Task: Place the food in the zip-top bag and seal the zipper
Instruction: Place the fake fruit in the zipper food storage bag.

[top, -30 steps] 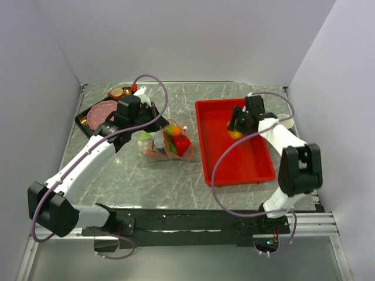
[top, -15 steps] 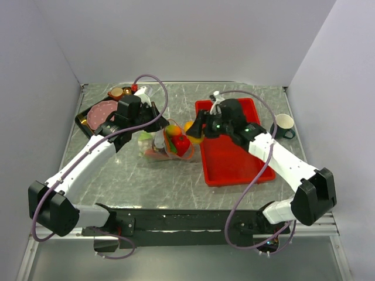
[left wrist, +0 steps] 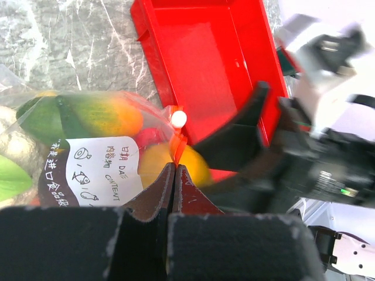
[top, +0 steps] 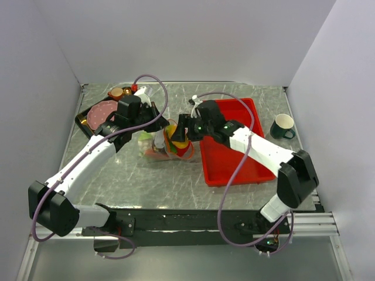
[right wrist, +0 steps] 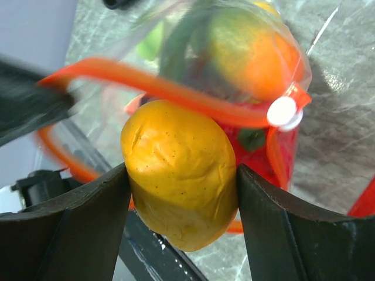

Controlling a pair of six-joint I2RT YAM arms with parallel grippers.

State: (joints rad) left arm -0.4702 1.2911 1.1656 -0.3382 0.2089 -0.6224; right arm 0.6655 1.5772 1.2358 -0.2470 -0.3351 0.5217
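Top external: bench (top: 129, 175) carries the red tray (top: 222, 167) toward its right edge. The tray floor looks bare wherever it shows.

zip-top bag (top: 155, 149) sits mid-bench, just beside the tray's left wall, with its mouth gaping toward the tray.

Left hand (left wrist: 174, 172) is fully closed and pinches the bag at its mouth edge, propping it up. Right hand (top: 181, 132) stands wide, clamped on the yellow fruit (right wrist: 176, 175). The fruit hangs right at the bag mouth, against the zipper (right wrist: 176, 96). It doesn't look inside yet.

Progress, my read:
- Done: loading is nearly finished. At least 2 pieces are already in the bag, a green-orange one (right wrist: 246, 47) and a red one (right wrist: 258, 155).
- Left: push the fruit in, let go, run the zipper shut.
- Sealing isn't started. The strip is spread wide and the white slider (right wrist: 283, 111) is parked at 1 end.

Hard to make out:
- The right arm covers part of the tray, so I can't rule out leftover food there.
- The bag contents overlap, so the count is unclear.
- Can't tell whether the left hand grips strip or film.
- The right wrist view is blurred toward the far end.
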